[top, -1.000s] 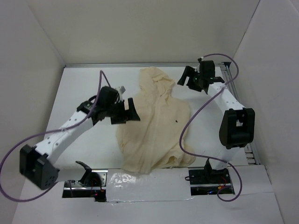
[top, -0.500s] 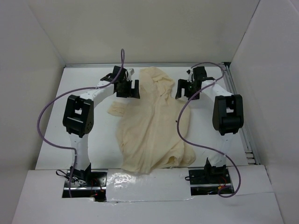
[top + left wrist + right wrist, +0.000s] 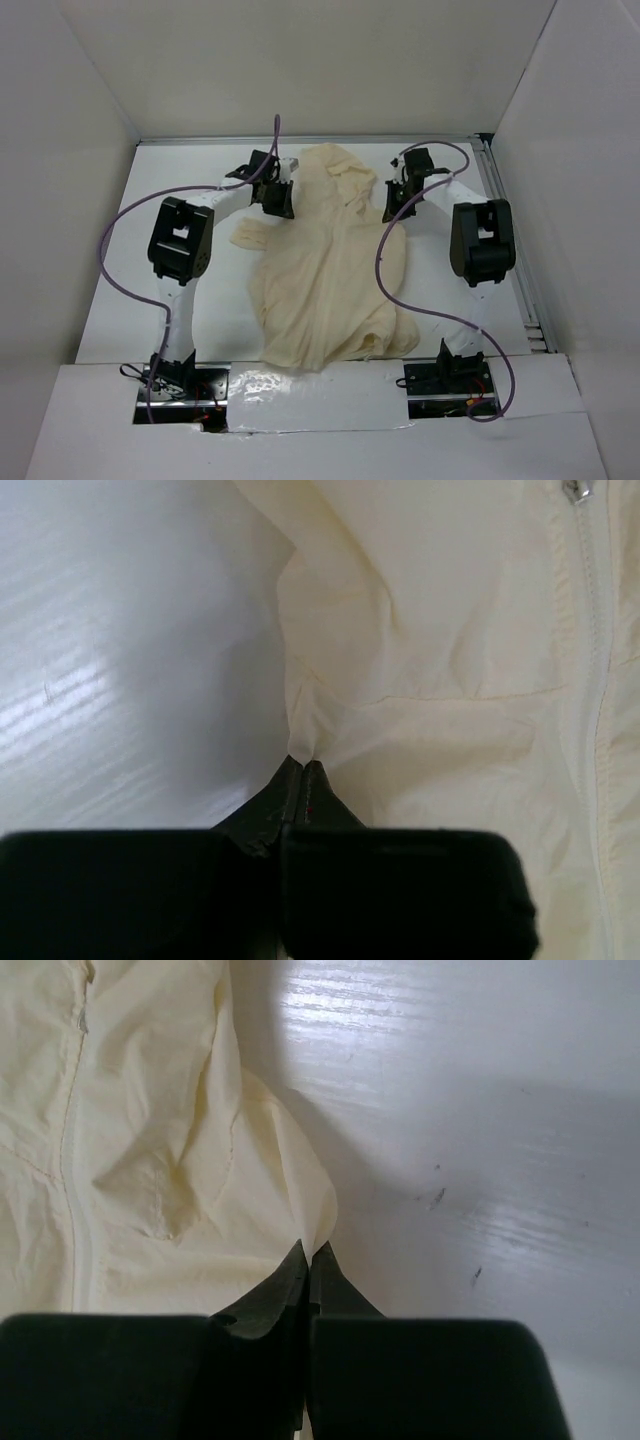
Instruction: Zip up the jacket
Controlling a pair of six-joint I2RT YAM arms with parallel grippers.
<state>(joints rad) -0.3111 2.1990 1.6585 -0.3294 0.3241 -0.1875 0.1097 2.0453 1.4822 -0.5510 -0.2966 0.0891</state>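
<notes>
**Both grippers clamp the cream jacket just below the hood**

Here's the jacket (image 3: 330,280), a soft cream-yellow garment spread over the middle of the white bench (image 3: 225,310). Its hood (image 3: 335,165) points to the top of the frame and its hem to the bottom. It's rumpled all over, and one sleeve (image 3: 250,235) is bunched up at left of centre.

From overhead, the left gripper (image 3: 278,197) sits on the jacket's upper-left edge and the right gripper (image 3: 393,200) on its upper-right edge, one either side of the hood. A purple cable (image 3: 385,270) drapes down over the cloth on the right. At this height the jaws are too small to read.

The wrist cameras settle it. In the left wrist view, the left gripper (image 3: 303,765) is pressed together, with a little peak of the jacket (image 3: 440,680) pinched between its tips. Bare bench (image 3: 120,630) fills the left of that frame. The zipper (image 3: 600,700) runs down the right edge, and a metal slider (image 3: 575,490) shows in the top-right corner.

In the right wrist view, the right gripper (image 3: 310,1252) is closed on a folded edge of the jacket (image 3: 150,1110). The cloth fills the left half, with the zipper (image 3: 75,1180) down the far left. To the right is glossy bench (image 3: 480,1110) with faint scuff marks (image 3: 437,1197).
</notes>
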